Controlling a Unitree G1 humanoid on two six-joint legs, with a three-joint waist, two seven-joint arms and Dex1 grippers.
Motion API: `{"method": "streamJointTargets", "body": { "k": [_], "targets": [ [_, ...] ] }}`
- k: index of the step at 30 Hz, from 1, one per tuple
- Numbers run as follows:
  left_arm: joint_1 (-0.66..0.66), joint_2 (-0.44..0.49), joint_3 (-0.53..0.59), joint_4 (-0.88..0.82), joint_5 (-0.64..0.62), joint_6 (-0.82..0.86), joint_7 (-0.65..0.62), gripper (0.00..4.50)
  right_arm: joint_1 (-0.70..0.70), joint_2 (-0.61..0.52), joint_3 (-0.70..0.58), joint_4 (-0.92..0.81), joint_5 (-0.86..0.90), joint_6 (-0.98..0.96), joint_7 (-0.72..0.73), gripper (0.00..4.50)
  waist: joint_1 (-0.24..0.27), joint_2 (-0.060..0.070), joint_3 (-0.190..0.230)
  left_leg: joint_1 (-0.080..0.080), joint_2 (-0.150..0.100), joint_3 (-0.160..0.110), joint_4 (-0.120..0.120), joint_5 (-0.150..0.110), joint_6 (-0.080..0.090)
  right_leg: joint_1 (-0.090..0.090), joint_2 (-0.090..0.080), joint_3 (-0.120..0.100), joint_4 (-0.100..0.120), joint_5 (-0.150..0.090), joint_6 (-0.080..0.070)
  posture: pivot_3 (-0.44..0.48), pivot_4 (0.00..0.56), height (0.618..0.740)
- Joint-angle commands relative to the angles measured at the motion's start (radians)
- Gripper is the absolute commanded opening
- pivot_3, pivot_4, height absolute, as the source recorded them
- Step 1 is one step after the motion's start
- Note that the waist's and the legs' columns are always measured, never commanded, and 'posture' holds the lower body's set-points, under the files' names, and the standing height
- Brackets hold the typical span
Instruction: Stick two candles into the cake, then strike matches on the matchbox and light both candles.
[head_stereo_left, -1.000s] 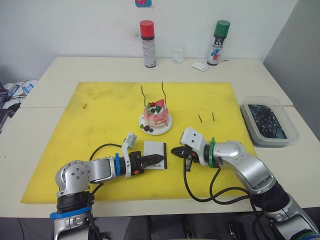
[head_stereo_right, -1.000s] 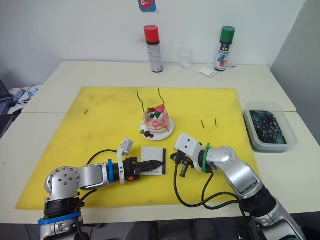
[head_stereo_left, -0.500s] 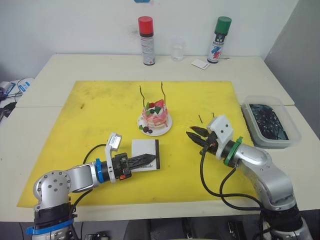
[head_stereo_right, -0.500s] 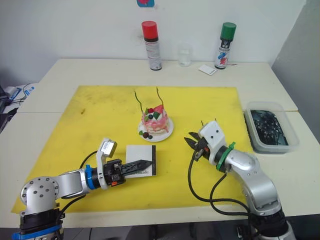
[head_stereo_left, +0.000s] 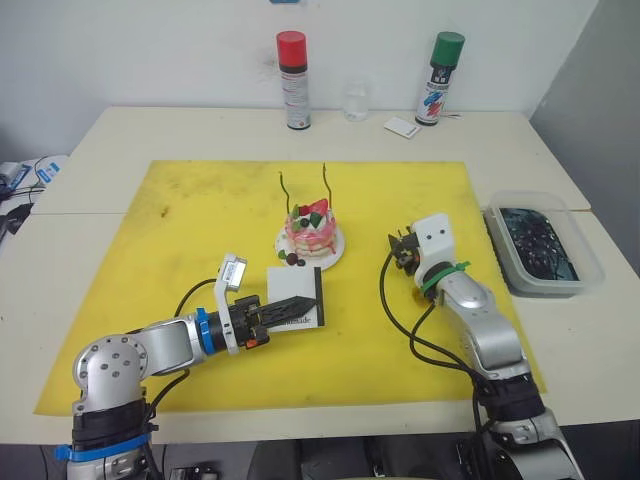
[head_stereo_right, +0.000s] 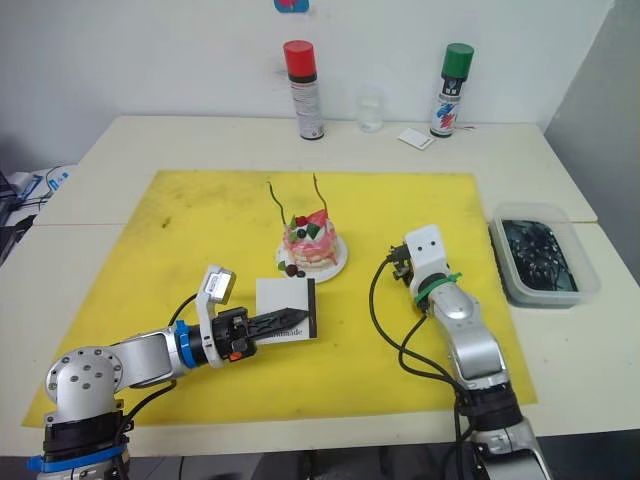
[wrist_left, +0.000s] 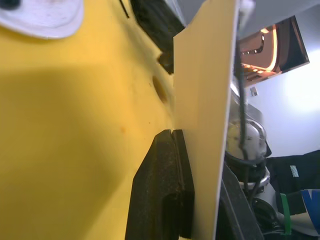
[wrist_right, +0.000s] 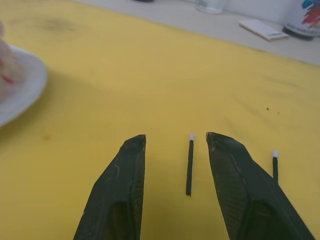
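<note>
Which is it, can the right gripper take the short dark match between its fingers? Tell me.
Probably yes. The right gripper is open, its fingers either side of the short dark white-tipped match lying on the yellow mat, with nothing between them.

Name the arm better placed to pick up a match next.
Right. The right gripper is open with one match lying between its fingers on the yellow mat. The left gripper is shut on the matchbox.
</note>
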Motion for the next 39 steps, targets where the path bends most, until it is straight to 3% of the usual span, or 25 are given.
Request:
{"method": "streamJointTargets", "body": {
  "k": [1,16,19,23,28,34,39],
  "targets": [
    [0.001,0.008,-0.003,-0.033,-0.049,-0.020,0.012,0.00,-0.032,0.005,-0.032,0.041,-0.003,-0.068,-0.022,1.96,0.000,0.000,0.000,0.000,0.000,0.000,0.000,0.000,0.000,0.000,0.000,0.000,0.000,0.000,0.000,0.000,0.150,0.740],
    [0.023,0.037,-0.032,-0.037,-0.098,-0.056,0.044,0.00,-0.108,0.076,-0.086,0.171,0.013,0.012,-0.082,1.96,-0.001,0.000,0.000,0.000,0.000,0.000,0.001,0.000,0.000,0.000,0.000,0.000,0.001,0.001,0.000,0.000,0.150,0.740],
    [0.027,0.043,-0.038,-0.038,-0.105,-0.061,0.047,0.00,-0.107,0.076,-0.080,0.176,0.010,0.037,-0.082,1.41,-0.001,0.000,0.000,0.000,0.000,0.000,0.001,0.000,0.000,0.000,0.000,0.000,0.001,0.001,0.000,0.000,0.150,0.740],
    [0.039,0.055,-0.044,-0.043,-0.111,-0.068,0.046,0.00,-0.103,0.080,-0.071,0.161,0.009,0.058,-0.077,0.01,-0.001,0.000,0.000,0.000,0.000,0.000,0.001,0.000,0.000,0.001,0.000,-0.001,0.001,0.001,0.000,0.000,0.150,0.740],
    [0.048,0.066,-0.056,-0.047,-0.117,-0.080,0.048,0.00,-0.100,0.093,-0.074,0.135,0.018,0.057,-0.076,0.01,-0.001,0.000,0.000,0.000,0.000,-0.001,0.001,0.000,0.000,0.001,0.000,-0.001,0.001,0.001,0.000,0.000,0.150,0.740],
    [0.054,0.075,-0.063,-0.049,-0.124,-0.091,0.053,0.00,-0.045,0.062,-0.045,-0.090,0.092,0.111,0.044,0.01,0.000,0.000,0.000,0.000,0.000,-0.001,0.001,0.000,0.000,0.000,0.000,-0.001,0.001,0.000,0.000,0.000,0.150,0.740],
    [0.060,0.093,-0.075,-0.047,-0.127,-0.096,0.041,0.00,0.073,-0.079,0.040,-0.352,0.164,0.181,0.237,0.01,0.003,0.000,0.000,0.000,0.000,-0.001,0.000,0.000,0.000,0.000,0.000,-0.001,0.001,0.000,0.000,0.000,0.150,0.740]
  ]
}}
